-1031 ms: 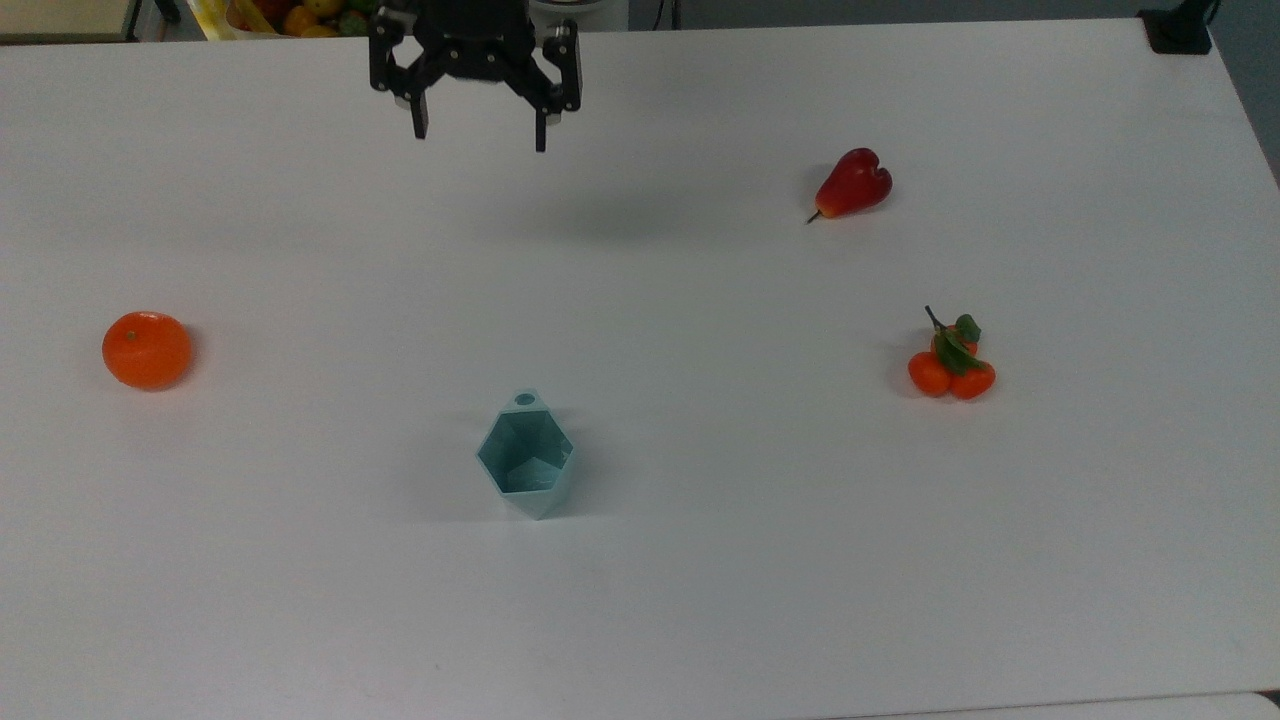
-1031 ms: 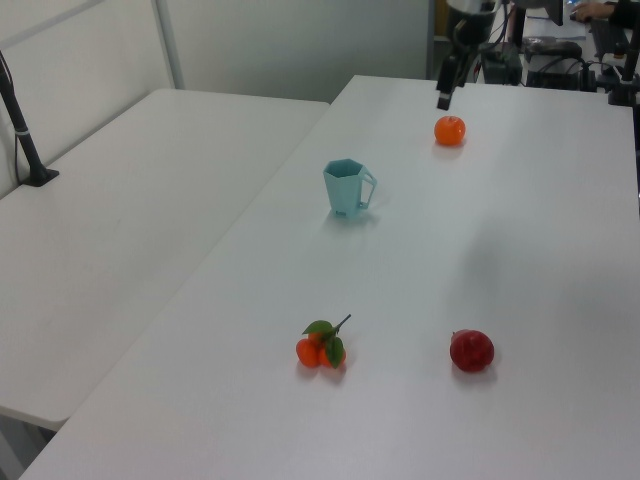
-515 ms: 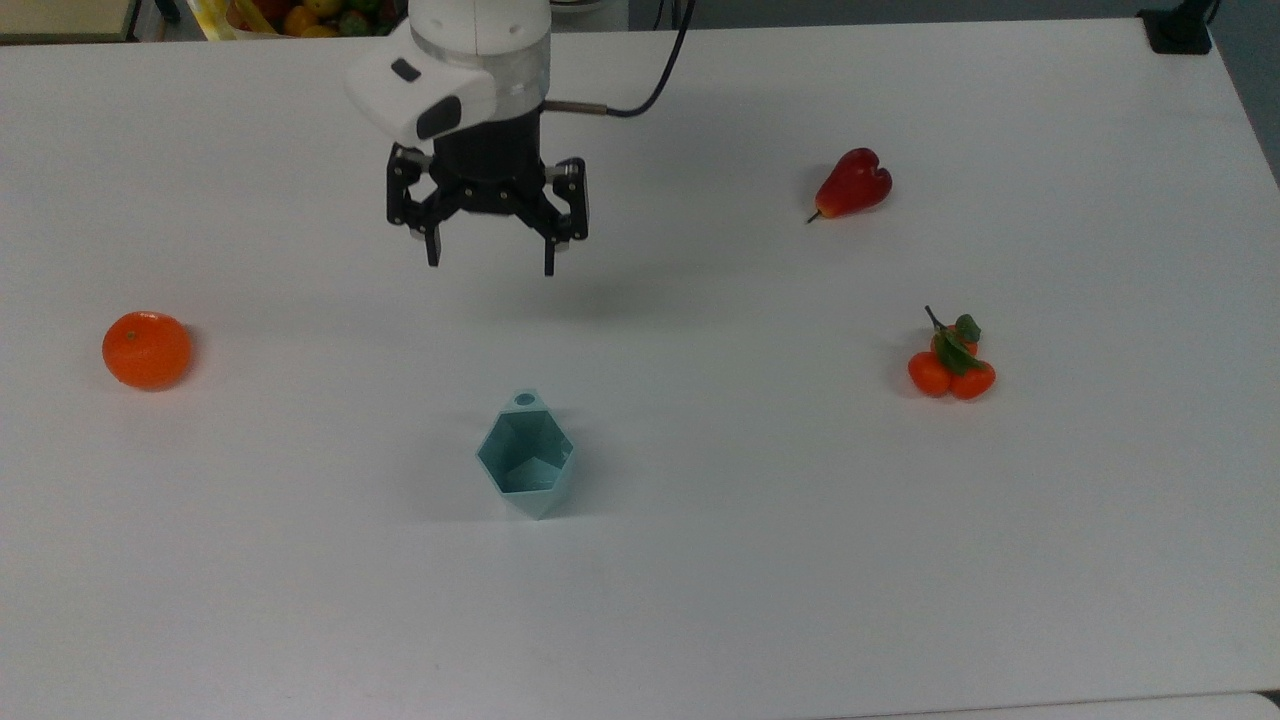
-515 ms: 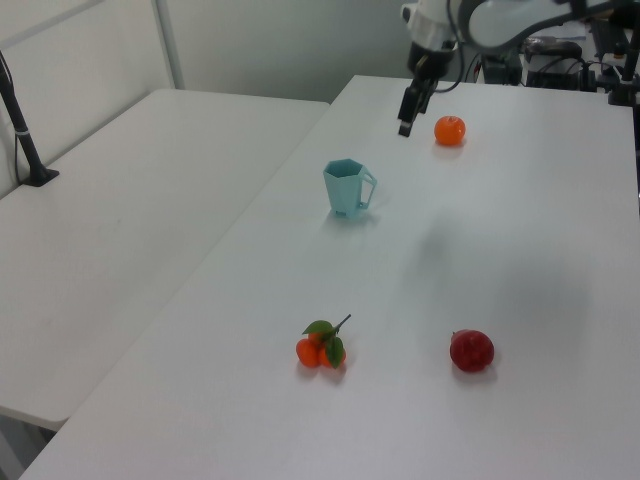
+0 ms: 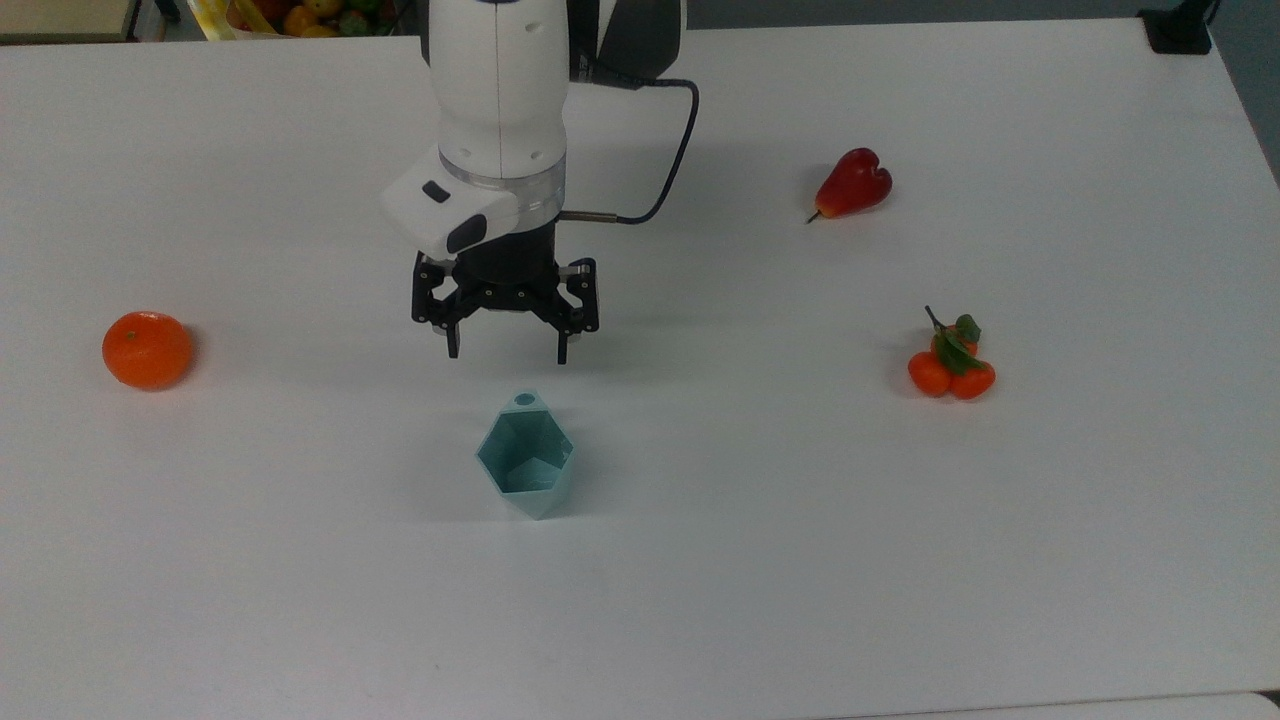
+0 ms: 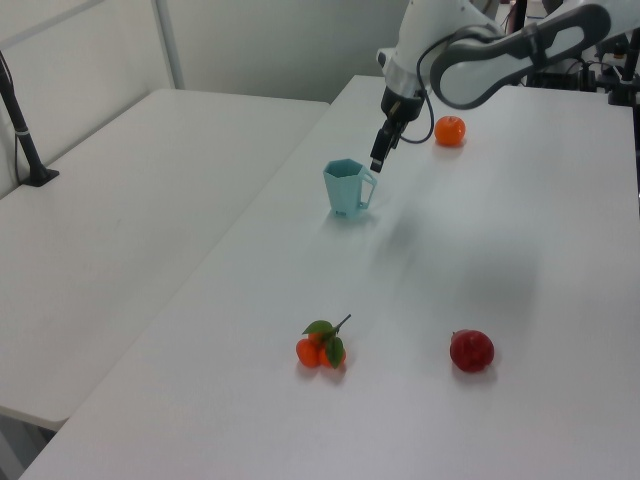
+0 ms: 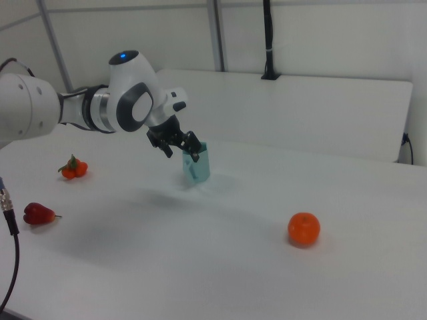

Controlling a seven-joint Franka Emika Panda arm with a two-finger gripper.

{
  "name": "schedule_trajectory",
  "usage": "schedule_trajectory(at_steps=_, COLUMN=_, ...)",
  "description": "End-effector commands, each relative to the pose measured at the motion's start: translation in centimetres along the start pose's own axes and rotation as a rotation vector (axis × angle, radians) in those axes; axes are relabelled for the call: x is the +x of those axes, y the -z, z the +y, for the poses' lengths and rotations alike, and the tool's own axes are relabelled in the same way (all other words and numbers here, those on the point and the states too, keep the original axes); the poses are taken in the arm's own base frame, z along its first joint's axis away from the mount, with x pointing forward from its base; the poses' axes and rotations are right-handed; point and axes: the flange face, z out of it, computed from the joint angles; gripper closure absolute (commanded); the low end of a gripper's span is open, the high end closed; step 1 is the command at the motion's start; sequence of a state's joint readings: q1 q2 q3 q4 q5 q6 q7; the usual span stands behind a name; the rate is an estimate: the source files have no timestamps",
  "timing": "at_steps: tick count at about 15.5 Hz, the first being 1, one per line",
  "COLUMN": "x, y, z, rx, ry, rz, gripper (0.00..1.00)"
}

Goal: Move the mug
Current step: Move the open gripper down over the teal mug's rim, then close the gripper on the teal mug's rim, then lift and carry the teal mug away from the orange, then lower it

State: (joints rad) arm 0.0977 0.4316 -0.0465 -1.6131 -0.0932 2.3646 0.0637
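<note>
Gripper (image 5: 506, 350) sits just above centre in the top view, pointing down, its two black fingers (image 5: 452, 343) spread apart with nothing between them. The mug (image 5: 526, 465), pale teal with faceted walls, stands upright on the white table (image 5: 700, 600) slightly below frame centre, directly under the gripper in the frame and clear of it. The top view looks into the mug's open mouth and shows the tab with its round hole on the rim side nearest the gripper.

The left view shows the mug (image 6: 347, 187) side-on in the upper middle, its handle loop facing the left view's right, with the gripper (image 6: 378, 158) just beside that handle; whether they touch cannot be told there. In the right view the gripper (image 7: 179, 148) overlaps the mug (image 7: 198, 165), hiding part of its rim.

Other items, well apart from the mug: an orange (image 5: 146, 349) at the top view's left, a red fruit (image 5: 853, 183) at upper right, a small orange cluster with leaves (image 5: 950, 362) at right.
</note>
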Motion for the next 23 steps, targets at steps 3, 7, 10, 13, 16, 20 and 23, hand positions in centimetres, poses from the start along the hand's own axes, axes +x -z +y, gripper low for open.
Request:
schedule_trajectory(at_steps=3, x=0.1, y=-3.6, z=-0.9, rx=0.001, ry=0.031, rz=0.017, gripper=0.04)
schedule_trajectory(at_steps=7, x=-0.1, y=-5.7, z=-2.6, rx=0.015, ry=0.032, rz=0.035, gripper=0.12)
schedule_trajectory(at_steps=10, x=0.0, y=-6.5, z=-2.9, rx=0.017, ry=0.007, rz=0.069, gripper=0.33)
schedule_trajectory(at_steps=13, x=-0.1, y=-6.5, z=-2.9, rx=0.015, ry=0.017, rz=0.066, gripper=0.62)
schedule_trajectory(at_steps=16, x=-0.5, y=-6.6, z=-3.0, rx=0.006, ry=0.031, rz=0.053, gripper=0.79)
schedule_trajectory(at_steps=20, x=-0.3, y=-5.4, z=-2.8, rx=0.006, ry=0.024, rz=0.063, gripper=0.88)
schedule_trajectory(at_steps=23, x=-0.5, y=-3.2, z=-2.5, rx=0.003, ry=0.017, rz=0.040, gripper=0.89)
